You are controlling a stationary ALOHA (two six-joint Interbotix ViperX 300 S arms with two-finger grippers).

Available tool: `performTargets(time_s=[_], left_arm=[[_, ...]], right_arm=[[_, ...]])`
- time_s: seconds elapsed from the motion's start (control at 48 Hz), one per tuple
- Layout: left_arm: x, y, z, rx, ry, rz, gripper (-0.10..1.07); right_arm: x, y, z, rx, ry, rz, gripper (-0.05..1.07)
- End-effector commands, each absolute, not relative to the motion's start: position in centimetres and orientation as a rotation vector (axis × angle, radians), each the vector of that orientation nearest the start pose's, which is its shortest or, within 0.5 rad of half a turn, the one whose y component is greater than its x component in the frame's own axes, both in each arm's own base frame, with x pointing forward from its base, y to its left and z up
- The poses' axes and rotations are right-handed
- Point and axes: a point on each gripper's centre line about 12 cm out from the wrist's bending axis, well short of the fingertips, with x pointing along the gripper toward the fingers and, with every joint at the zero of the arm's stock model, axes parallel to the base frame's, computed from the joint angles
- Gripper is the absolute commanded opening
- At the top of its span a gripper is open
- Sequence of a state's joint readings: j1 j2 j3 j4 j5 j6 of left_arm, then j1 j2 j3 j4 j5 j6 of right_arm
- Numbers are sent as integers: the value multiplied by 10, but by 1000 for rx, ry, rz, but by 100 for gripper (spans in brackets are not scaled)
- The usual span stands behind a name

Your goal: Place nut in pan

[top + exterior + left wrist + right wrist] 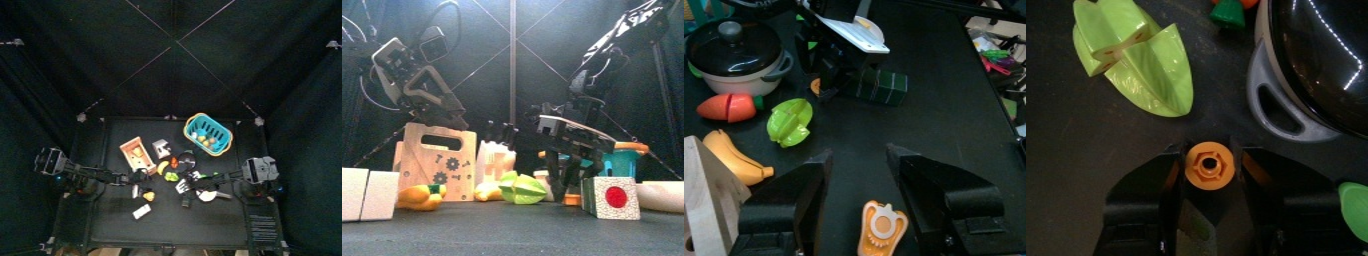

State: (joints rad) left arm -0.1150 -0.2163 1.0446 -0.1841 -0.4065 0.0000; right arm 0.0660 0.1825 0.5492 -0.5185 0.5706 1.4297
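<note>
My right gripper (1208, 158) is shut on a small orange nut (1208, 165) and holds it above the dark table. The pot (1317, 66), black and shiny with a grey rim and a side handle, lies close beside the nut. In the left wrist view the pot (738, 56) carries a black lid with a knob, and the right arm's gripper (842, 62) hangs next to it. My left gripper (858, 160) is open and empty, low over the table. An orange and white piece (879, 224) lies between its jaws.
A green star fruit (1140, 60) lies beside the nut. Near the pot lie a toy carrot (728, 107), an orange piece (738, 156) and a dark green box (885, 87). A wooden board (433, 160), white blocks (369, 195), a red-dotted box (613, 197) and a blue basket (207, 131) stand around.
</note>
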Motion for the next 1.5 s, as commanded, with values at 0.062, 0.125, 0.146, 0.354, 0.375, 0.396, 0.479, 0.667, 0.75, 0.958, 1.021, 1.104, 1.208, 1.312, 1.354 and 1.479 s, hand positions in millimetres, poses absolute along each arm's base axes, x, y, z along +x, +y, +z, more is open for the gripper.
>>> performTargets(time_s=[0.062,0.125,0.146,0.354,0.375,0.396,0.479,0.667,0.75,0.958,1.021,1.104,1.208,1.312,1.354,1.479], left_arm=[[306,-26,167,-123,408,-7,84],[306,-26,168,-120,407,-7,84],[306,-25,168,-119,406,-6,84],[306,-20,167,-118,407,7,84],[306,-20,167,-118,407,7,84],[306,-20,167,-117,407,6,84],[305,-22,166,-119,410,3,84],[305,-22,166,-130,412,7,84],[305,-22,165,-132,415,9,84],[305,-22,165,-128,415,7,84],[305,-22,165,-126,415,7,84],[304,-22,164,-128,417,8,84],[304,-21,164,-129,418,10,84],[304,-21,164,-129,418,10,84],[304,-21,164,-129,418,10,84],[304,-22,163,-129,420,9,84]], right_arm=[[383,-6,127,666,952,-715,71],[384,-7,130,666,945,-712,71],[385,-7,131,664,943,-710,71],[384,-8,130,667,945,-715,71],[383,-8,129,665,946,-715,71],[384,-7,130,666,946,-714,71],[383,-7,132,662,945,-715,71],[377,-9,143,659,935,-731,71],[376,-10,144,651,933,-733,71],[373,-7,148,648,938,-736,71],[367,-3,152,641,948,-744,71],[355,5,160,629,966,-758,71],[339,19,172,626,977,-745,71],[324,34,177,636,993,-711,71],[317,37,174,638,1010,-708,71],[301,42,165,653,1053,-709,71]])
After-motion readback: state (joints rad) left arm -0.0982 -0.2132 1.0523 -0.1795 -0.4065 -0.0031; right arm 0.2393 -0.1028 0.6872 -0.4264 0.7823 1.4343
